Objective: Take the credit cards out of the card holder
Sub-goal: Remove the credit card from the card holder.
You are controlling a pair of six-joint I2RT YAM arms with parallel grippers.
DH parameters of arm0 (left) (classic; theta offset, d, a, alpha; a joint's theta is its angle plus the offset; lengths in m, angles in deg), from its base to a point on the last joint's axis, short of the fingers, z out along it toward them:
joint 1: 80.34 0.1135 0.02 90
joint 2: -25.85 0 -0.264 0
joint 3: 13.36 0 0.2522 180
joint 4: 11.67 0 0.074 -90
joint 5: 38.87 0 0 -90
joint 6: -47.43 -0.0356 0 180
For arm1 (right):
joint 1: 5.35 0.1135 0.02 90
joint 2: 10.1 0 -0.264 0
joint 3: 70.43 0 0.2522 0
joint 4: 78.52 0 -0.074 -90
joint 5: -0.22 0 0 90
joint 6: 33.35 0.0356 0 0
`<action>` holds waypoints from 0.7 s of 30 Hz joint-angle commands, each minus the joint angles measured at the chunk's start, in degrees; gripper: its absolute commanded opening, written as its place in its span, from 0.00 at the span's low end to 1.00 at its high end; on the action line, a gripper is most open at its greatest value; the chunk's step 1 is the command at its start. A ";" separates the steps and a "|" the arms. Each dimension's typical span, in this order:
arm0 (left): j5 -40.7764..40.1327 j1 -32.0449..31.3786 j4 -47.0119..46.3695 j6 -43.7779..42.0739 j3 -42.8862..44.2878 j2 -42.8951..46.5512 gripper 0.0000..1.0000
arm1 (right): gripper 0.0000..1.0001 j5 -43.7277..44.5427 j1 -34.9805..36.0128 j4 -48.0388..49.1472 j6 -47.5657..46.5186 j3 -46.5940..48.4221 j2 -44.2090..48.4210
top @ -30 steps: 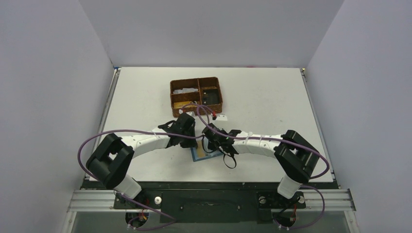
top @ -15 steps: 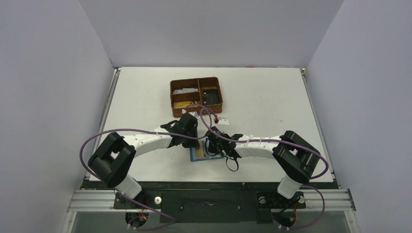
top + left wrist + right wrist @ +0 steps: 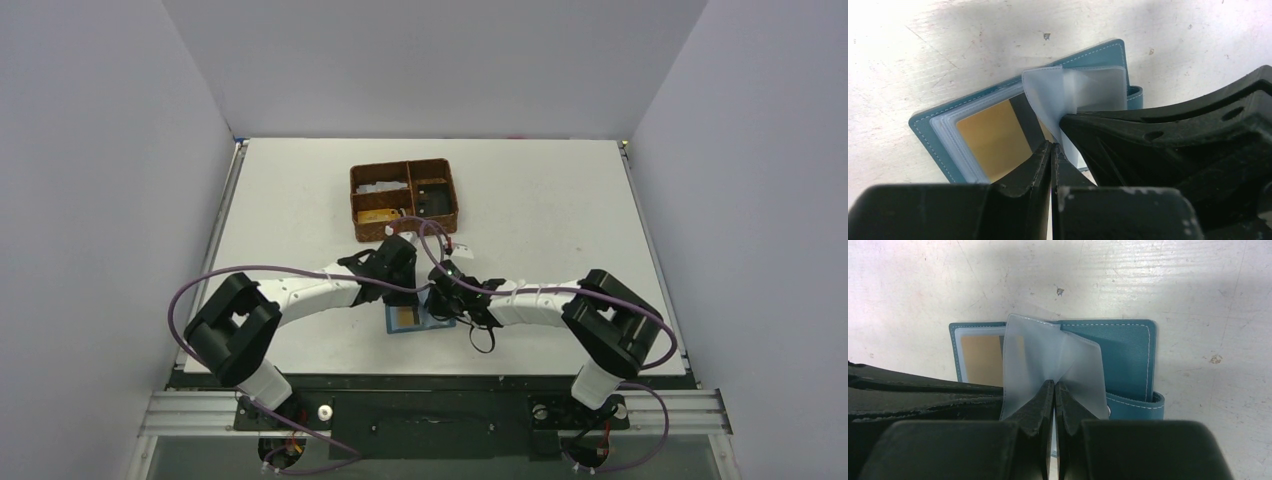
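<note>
The left arm has moved right toward the other, and the card holder appears to have slid slightly left on the surface. It lies open near the front edge, teal cover down, between the two wrists.

Right gripper: jaws together, clamped on a clear sleeve peeled up from the stack.

Left gripper: jaws together at the exposed edge of the tan-gold credit card. Whether the card is nipped cannot be told.

Recommended: keep the sleeve lifted and draw the card slowly along its pocket, so the holder does not drag.
</note>
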 commanded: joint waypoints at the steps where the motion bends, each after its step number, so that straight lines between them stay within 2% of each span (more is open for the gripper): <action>1: -0.25 -1.15 -0.27 0.68 2.71 -0.10 0.00 | 0.00 -2.78 -0.80 1.54 0.57 -2.07 3.64; 2: -0.25 -1.24 -0.44 0.91 2.74 -0.30 0.00 | 0.00 -2.81 -0.92 1.54 0.60 -2.21 4.18; 8: -0.25 -1.55 -0.58 1.21 3.41 -1.05 0.00 | 0.20 -0.97 -1.69 -2.66 0.77 -2.38 10.51; 10: -0.25 -1.59 -0.59 1.21 3.89 -1.33 0.00 | 0.23 0.05 -1.74 -4.68 0.66 -2.09 12.37; 21: 0.73 -3.15 -2.13 1.53 5.88 -5.04 0.00 | 0.26 5.85 -2.81 -12.50 1.44 -5.82 25.69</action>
